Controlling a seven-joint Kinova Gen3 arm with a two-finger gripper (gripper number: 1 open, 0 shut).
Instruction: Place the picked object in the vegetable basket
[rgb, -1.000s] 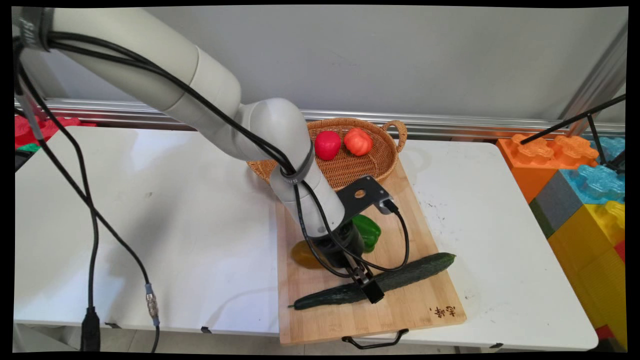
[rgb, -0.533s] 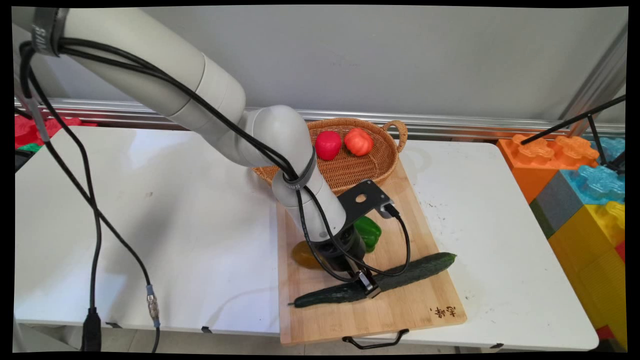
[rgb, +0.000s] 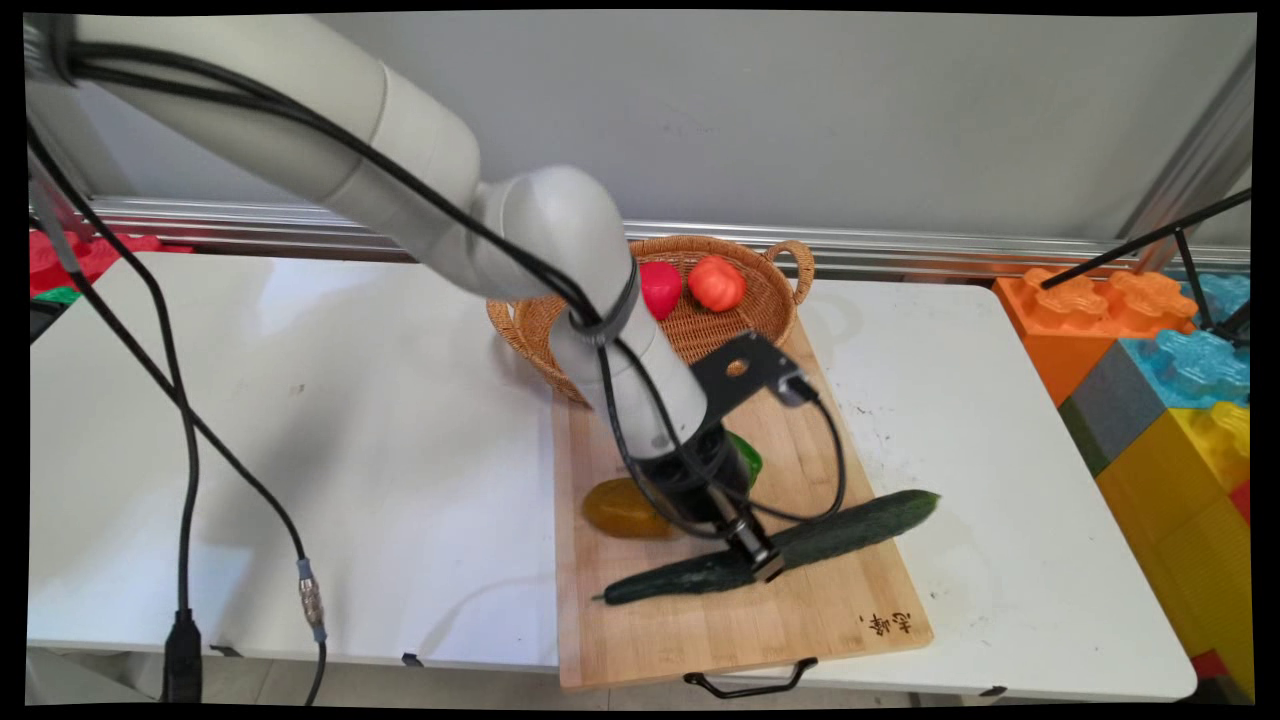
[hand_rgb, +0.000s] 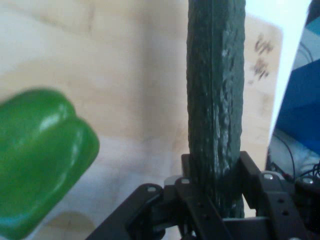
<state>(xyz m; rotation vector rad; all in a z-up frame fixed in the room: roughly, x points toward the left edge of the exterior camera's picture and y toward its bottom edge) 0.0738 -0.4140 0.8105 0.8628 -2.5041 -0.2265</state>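
Cables (rgb: 180, 420) hang down off the arm on the far left, draped over the white table (rgb: 300, 450), well away from the gripper. Going right you hit the wooden cutting board (rgb: 800, 630), and on its left part there's a yellowish-brown vegetable (rgb: 618, 508) lying just beside the wrist, on the hand's left in the main view. Then the gripper (rgb: 762, 562) itself, angled down onto the board and clamped round the cucumber (rgb: 850, 525) about midway along it, a bit toward the stem end. In the hand view you can see the dark bumpy cucumber (hand_rgb: 216, 100) wedged tight between the two black fingers (hand_rgb: 255, 175), running straight away from the hand over the board (hand_rgb: 125, 85). Whether it's resting on the board or just off it, can't tell. Its far tip pokes out past the board's right edge over the table. A green pepper (rgb: 748, 458) sits right behind the wrist, mostly hidden by it in the main view; in the hand view the pepper (hand_rgb: 40, 160) is big and blurry just off to the left of the fingers, not touching the cucumber. Behind the hand there's a wicker basket (rgb: 770, 300) with its near edge on the board's far end, holding a red vegetable (rgb: 660, 288) and an orange one (rgb: 716, 283) side by side. Way off right, well apart from everything, is a stack of big colourful blocks (rgb: 1170, 400).
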